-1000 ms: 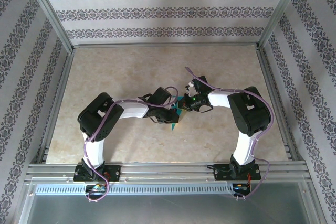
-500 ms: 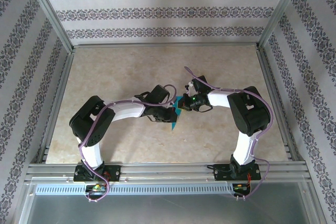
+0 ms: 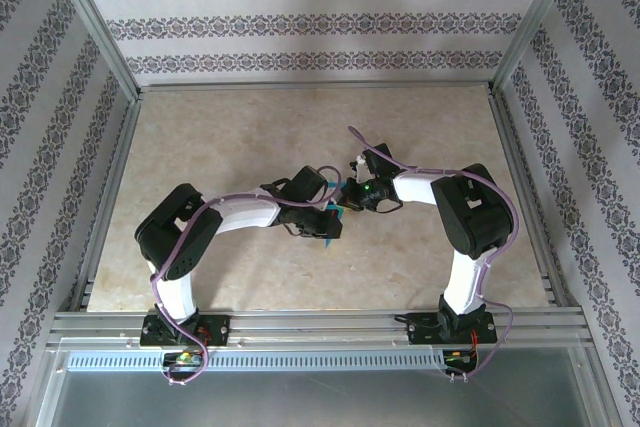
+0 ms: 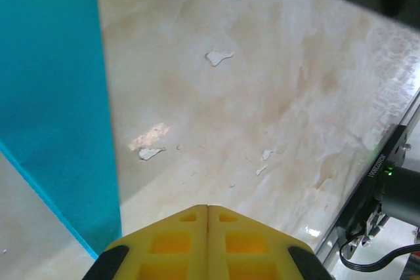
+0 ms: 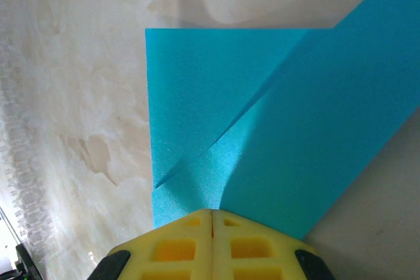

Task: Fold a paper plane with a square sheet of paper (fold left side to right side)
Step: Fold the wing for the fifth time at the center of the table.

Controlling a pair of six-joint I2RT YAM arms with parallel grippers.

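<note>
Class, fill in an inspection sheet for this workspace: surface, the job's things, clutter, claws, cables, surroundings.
Surface: beige marbled table, with pale scuffed patches.
Job's things: teal-blue sheet of paper, creased, one layer lying diagonally over another.
Clutter: nothing seen.
Claws: left claw shut, beside the sheet's edge; right claw shut, tip over the sheet.
Cables: purple cables run along both arms.
Surroundings: patterned walls, aluminium frame.
</note>
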